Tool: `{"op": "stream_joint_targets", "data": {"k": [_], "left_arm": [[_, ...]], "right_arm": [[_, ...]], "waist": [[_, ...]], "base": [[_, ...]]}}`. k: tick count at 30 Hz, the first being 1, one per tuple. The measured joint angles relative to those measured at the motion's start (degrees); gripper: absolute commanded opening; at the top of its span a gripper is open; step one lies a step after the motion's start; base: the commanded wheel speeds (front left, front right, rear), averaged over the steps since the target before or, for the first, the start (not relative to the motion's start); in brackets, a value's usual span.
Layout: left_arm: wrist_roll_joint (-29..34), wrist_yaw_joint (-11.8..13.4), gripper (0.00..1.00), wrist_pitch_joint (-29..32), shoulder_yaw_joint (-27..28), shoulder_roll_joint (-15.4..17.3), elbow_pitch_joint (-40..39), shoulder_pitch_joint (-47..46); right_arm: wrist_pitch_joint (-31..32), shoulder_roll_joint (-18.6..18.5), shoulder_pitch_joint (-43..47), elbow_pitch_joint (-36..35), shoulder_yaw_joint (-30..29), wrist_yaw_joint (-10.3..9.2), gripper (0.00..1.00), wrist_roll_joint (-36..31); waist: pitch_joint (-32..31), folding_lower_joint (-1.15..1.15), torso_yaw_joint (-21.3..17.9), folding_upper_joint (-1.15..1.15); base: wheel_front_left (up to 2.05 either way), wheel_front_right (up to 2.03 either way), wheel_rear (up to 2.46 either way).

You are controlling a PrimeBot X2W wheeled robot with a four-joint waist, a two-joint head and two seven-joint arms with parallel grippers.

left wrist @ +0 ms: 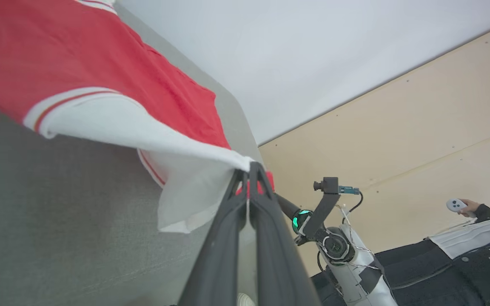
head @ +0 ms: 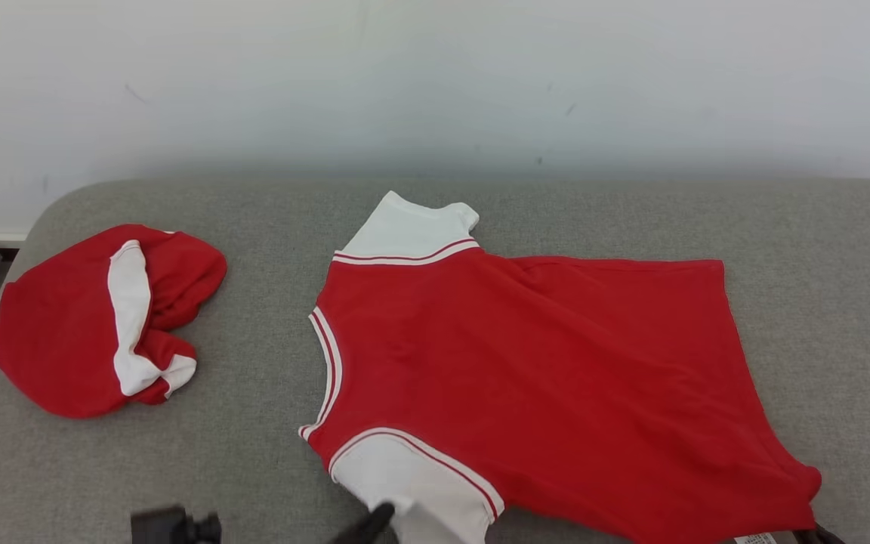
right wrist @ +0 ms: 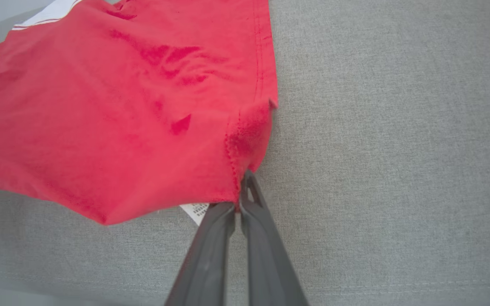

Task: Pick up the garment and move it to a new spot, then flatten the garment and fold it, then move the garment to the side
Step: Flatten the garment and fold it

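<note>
Garment: the red tee (head: pixel 541 363) with white sleeves is lying spread out on the grey cushion (head: pixel 254 468), centre to right, with the collar pointing left and the hem at the right.
Left gripper (left wrist: pixel 249 182): it's pinching the near white sleeve (head: pixel 420 483), fingers squeezed tight on the fabric, which is hanging slightly off the cushion.
Right gripper (right wrist: pixel 241 195): it's clamping the near hem corner (right wrist: pixel 249 144), just beside the little white care tag (right wrist: pixel 195 211).
Other stuff: a second red-and-white piece (head: pixel 80 325) is sitting bunched up at the far left, well apart from the tee.

Soft matt cloth garment (head: pixel 541 363) on coarse woven grey surface (head: pixel 254 378).
</note>
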Motion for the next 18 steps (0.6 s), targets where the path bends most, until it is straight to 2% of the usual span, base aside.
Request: {"op": "stream_joint_targets", "data": {"k": [1,3,5,9,14,18], "left_arm": [[0.00,0.14,0.00,0.41,0.07,-0.44,0.98,-1.98],[0.51,2.24,0.00,0.48,0.53,-1.70,3.47,-5.58],[2.31,3.91,0.00,0.78,0.80,-1.85,5.38,-7.61],[3.39,5.60,0.00,2.36,0.45,-1.90,8.93,-10.68],[5.76,8.61,0.00,2.83,1.19,-2.98,13.30,-16.10],[6.50,9.96,0.00,3.33,1.33,-3.57,17.15,-20.48]], "right_arm": [[0.85,-0.44,-0.27,-0.13,0.54,-0.23,0.00,-0.59],[2.97,-1.83,-1.28,-0.18,2.08,-0.38,0.00,-2.13],[5.44,-3.48,-2.19,-0.02,3.60,-0.38,0.00,-3.59],[9.48,-7.21,-4.48,0.24,4.82,-0.11,0.00,-6.42],[13.56,-9.70,-9.61,0.40,5.34,0.13,0.00,-7.25],[16.00,-10.45,-13.17,1.07,5.97,0.38,0.00,-7.28]], "waist": [[0.15,0.00,0.03,0.00],[0.49,0.00,0.11,0.00],[0.98,0.00,0.11,0.00],[2.19,0.00,-0.03,0.00],[3.79,0.01,-0.24,0.00],[4.90,0.01,-0.21,0.00]], "base": [[0.00,0.00,0.00],[0.00,0.00,0.00],[0.00,0.00,0.00],[0.00,0.00,0.00],[0.00,0.00,0.00],[0.00,0.00,0.00]]}}
